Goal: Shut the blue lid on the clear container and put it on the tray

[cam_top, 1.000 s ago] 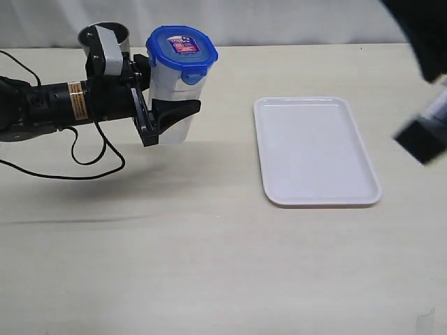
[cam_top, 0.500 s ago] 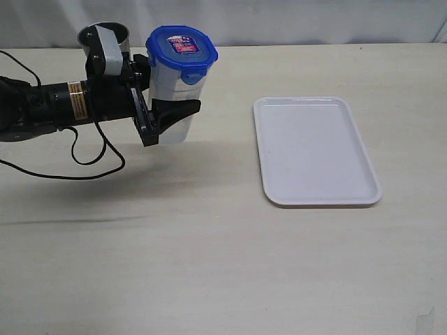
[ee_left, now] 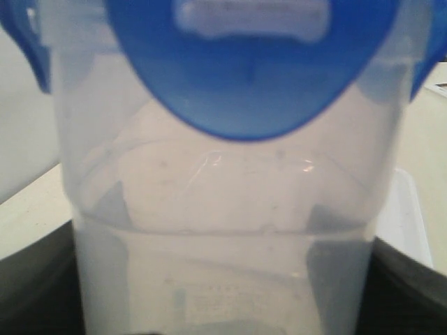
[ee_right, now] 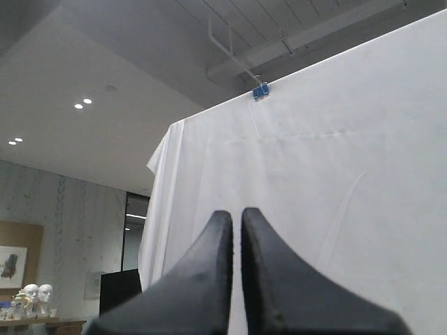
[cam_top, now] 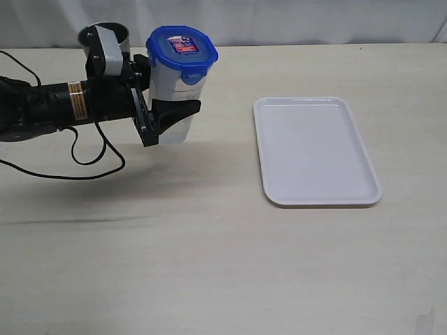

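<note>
Worktop: the tray lies flat toward the right edge, long side running far-to-near, with nothing on it.

The left gripper comes in level from the left edge. Its claw pinches the clear container around mid-body, one finger on the near side, the other behind.

The container is near the far-left corner, well apart from the tray. It is upright, long axis vertical, mouth up. The base is off the surface.

A steel cup stands just behind the gripper.

The blue lid is seated on the rim, label up. In the left wrist view a flap hangs down over the wall, so closing looks done.

Step in hand, by my read: holding the container still while the right arm draws back. The next move calls for travel toward the right edge, keeping the container vertical, then lowering it inside the rim before letting go.

The right gripper has its tips pressed together, holds nothing, and is aimed up at a white curtain, off the worktop.
</note>
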Action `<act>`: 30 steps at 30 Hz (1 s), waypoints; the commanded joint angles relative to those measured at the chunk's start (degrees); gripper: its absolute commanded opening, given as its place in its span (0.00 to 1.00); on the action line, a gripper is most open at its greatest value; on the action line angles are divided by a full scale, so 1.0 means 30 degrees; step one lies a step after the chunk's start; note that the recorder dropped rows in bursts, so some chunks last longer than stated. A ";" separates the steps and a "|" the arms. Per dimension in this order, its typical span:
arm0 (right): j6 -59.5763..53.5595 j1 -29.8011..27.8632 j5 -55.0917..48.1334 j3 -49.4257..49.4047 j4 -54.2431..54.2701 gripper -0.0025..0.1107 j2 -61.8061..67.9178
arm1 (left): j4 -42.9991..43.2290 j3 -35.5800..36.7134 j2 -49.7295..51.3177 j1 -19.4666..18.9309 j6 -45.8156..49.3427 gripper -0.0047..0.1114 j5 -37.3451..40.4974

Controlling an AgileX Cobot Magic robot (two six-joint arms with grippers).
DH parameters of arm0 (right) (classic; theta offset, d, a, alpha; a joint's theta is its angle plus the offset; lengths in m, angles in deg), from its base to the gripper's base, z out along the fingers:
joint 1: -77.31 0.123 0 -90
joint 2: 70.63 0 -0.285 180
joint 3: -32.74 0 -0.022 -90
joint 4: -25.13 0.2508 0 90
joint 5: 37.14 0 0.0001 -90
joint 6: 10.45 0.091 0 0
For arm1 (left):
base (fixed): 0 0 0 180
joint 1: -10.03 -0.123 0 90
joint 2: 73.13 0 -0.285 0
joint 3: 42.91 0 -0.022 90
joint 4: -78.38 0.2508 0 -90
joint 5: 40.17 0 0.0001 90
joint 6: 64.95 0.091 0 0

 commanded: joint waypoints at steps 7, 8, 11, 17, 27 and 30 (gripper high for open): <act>-0.0116 -0.5626 0.1266 -0.3347 -0.3712 0.06 -0.0055 | -0.0328 -0.0116 -0.0193 0.0023 -0.0039 0.04 -0.0719; -0.0116 -0.6533 0.1266 -0.3526 -0.3903 0.06 -0.0055 | -0.0328 -0.0116 -0.0193 0.0023 -0.0039 0.04 -0.0719; -0.0116 -0.9156 0.1221 -0.4175 -0.3948 0.06 -0.0055 | -0.0328 -0.0116 -0.0193 0.0023 -0.0039 0.04 -0.0719; -0.0116 -1.3444 -0.0202 -0.4399 -0.3948 0.06 -0.0055 | -0.0285 -0.0116 -0.0193 0.0023 -0.0039 0.04 -0.0719; -0.0116 -1.4654 -0.3552 -0.4399 -0.3948 0.06 -0.0055 | -0.0246 -0.0116 -0.0193 0.0023 -0.0039 0.04 -0.0719; -0.0116 -1.4654 -0.4734 -0.4399 -0.3991 0.06 -0.0055 | -0.0169 -0.0116 -0.0193 0.0023 -0.0039 0.04 -0.0719</act>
